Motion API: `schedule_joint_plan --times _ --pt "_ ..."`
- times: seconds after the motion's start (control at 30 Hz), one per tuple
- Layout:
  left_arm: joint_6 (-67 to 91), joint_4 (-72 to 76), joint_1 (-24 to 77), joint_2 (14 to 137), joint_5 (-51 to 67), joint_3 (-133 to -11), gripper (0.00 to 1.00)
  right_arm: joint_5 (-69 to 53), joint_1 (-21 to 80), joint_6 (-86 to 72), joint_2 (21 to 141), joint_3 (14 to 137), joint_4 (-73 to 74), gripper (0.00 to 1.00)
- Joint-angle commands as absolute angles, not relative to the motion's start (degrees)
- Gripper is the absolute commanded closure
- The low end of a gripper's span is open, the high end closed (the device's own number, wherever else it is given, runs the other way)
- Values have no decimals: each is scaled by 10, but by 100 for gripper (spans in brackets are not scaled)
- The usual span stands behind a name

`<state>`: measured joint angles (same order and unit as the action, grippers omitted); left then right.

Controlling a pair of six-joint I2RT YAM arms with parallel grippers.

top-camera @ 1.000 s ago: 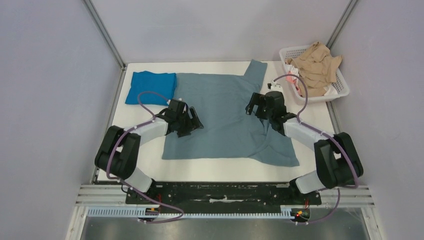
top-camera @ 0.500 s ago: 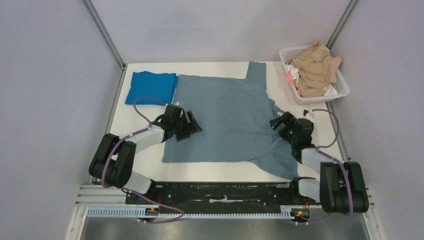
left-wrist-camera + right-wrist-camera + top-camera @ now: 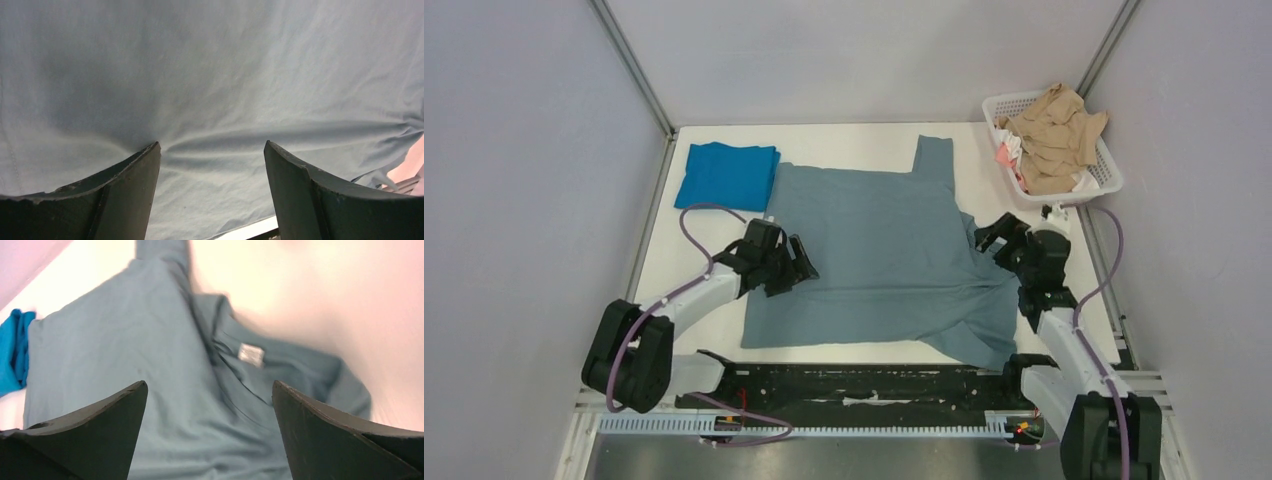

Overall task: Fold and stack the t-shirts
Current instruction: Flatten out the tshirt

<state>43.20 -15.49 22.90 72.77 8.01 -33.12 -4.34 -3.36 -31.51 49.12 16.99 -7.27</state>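
Left claw (image 3: 799,262) and right claw (image 3: 994,232), both spread wide, at the grey-blue t-shirt (image 3: 874,250).
The grey-blue t-shirt lies mostly flat across the middle of the desk (image 3: 694,290), rumpled along its right side. The left claw is empty at the shirt's left edge, one fingertip (image 3: 145,160) creasing the cloth. The right claw is empty above the rumpled collar. The cobalt blue t-shirt (image 3: 726,175) lies folded at the far left corner.

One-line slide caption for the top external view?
Open left gripper and open right gripper flank the spread grey-blue t-shirt; folded cobalt t-shirt lies far left.
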Motion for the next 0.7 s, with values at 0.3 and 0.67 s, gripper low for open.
schedule_joint_plan --times 0.3,0.67 --pt "397 -145 202 952 85 -544 17 -98 58 -250 878 448 -126 2" --pt "377 -139 161 1056 141 -567 18 -61 48 -280 1062 526 -135 2"
